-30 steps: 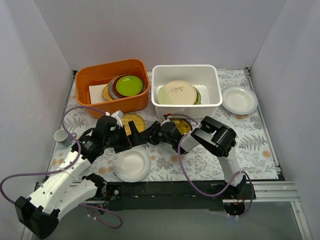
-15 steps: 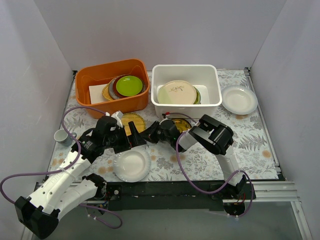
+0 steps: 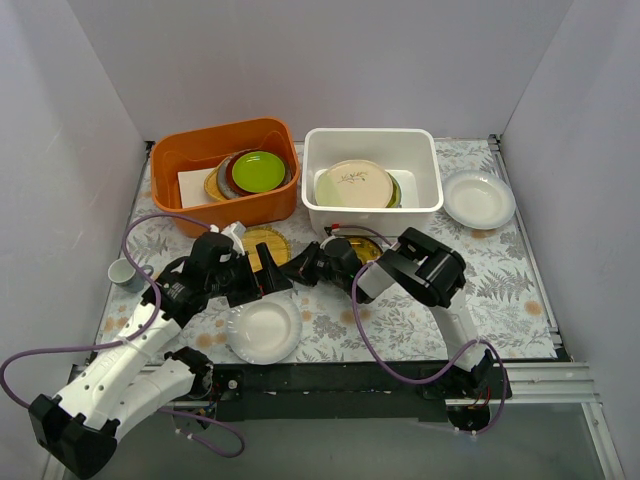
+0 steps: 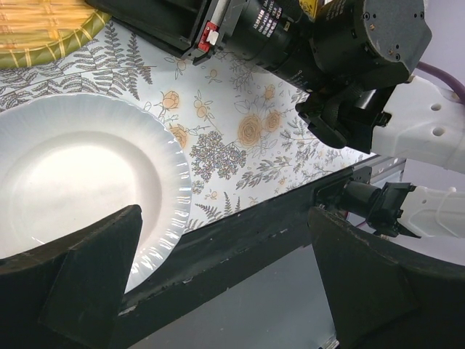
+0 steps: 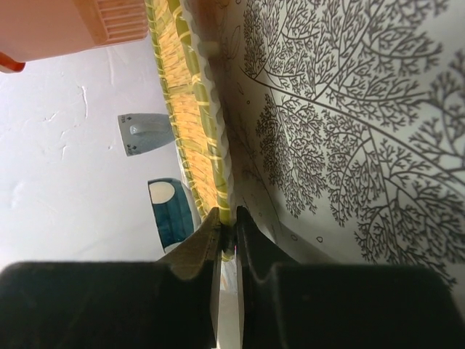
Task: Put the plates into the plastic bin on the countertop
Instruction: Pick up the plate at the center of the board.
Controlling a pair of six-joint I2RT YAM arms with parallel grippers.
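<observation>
The woven yellow plate (image 3: 266, 243) lies on the countertop (image 3: 500, 280) in front of the orange tub. My right gripper (image 3: 294, 268) is shut on its near-right rim; the right wrist view shows the jaws (image 5: 227, 225) pinching the yellow rim (image 5: 190, 138). My left gripper (image 3: 272, 277) is open and empty, its fingers (image 4: 87, 276) spread above a plain white plate (image 3: 264, 328) (image 4: 73, 174). The white plastic bin (image 3: 372, 138) holds a tan bird plate (image 3: 355, 184) over a green one. A small dark-and-gold plate (image 3: 364, 250) lies under my right arm. Another white plate (image 3: 479, 198) sits at the right.
An orange tub (image 3: 225, 152) at the back left holds green and maroon plates and other items. A small white cup (image 3: 124, 272) stands at the left. The two arms cross close together at the table's middle. The black front edge (image 4: 240, 233) is near the left gripper.
My right gripper has reached a little further left onto the woven plate's rim. The left arm has hardly moved.
</observation>
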